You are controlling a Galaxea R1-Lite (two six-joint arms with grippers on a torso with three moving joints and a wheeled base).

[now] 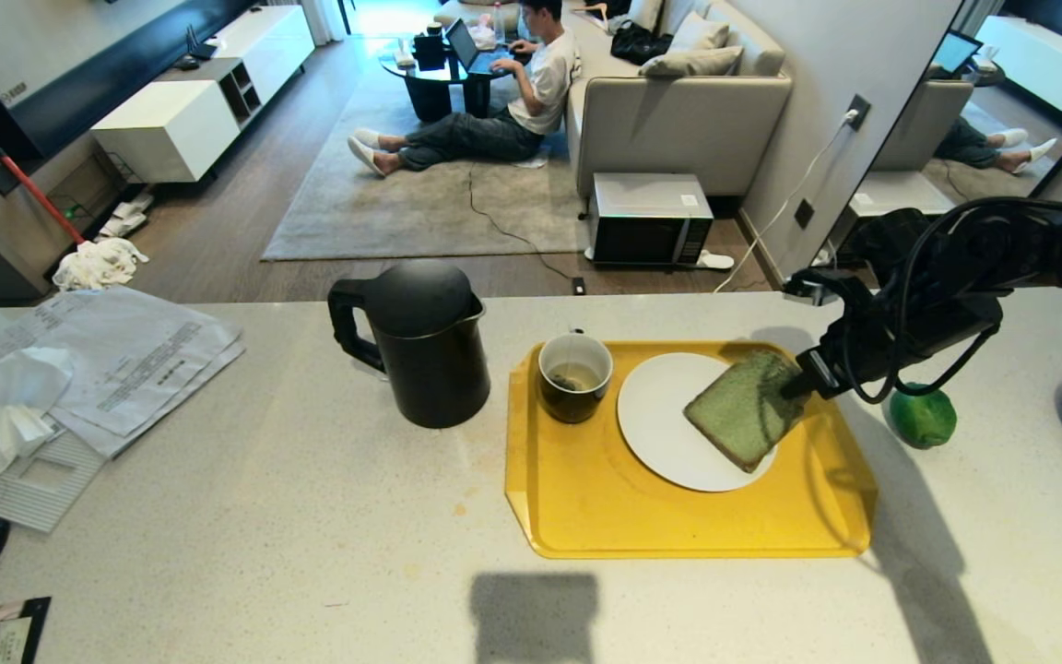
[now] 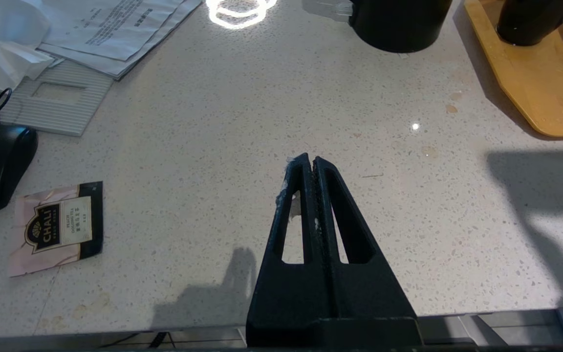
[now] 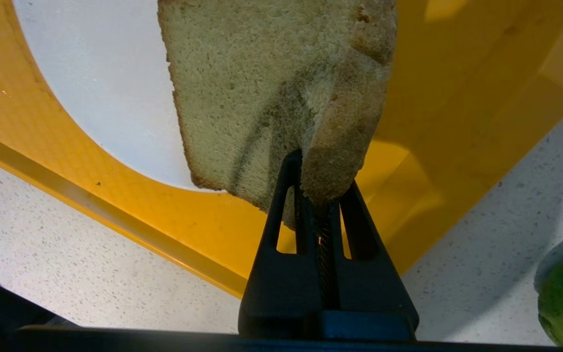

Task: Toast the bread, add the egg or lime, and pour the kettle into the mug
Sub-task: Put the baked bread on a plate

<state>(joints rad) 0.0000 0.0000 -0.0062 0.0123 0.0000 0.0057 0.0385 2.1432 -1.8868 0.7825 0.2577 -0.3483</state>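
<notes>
While over the plate [image 1: 655, 433], pinched bread [image 1: 745, 408]; tea-filled mug [image 1: 574, 376].

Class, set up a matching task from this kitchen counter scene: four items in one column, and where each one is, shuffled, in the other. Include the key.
Items:
1. bread
2. mug
3. lime
4. kettle

Places:
A. on the counter, left of the yellow tray
B. on the tray, left of the white plate
C. pinched by the right tool above the plate
D. on the counter, right of the tray

Pairs: 1-C, 2-B, 3-D, 4-A
</notes>
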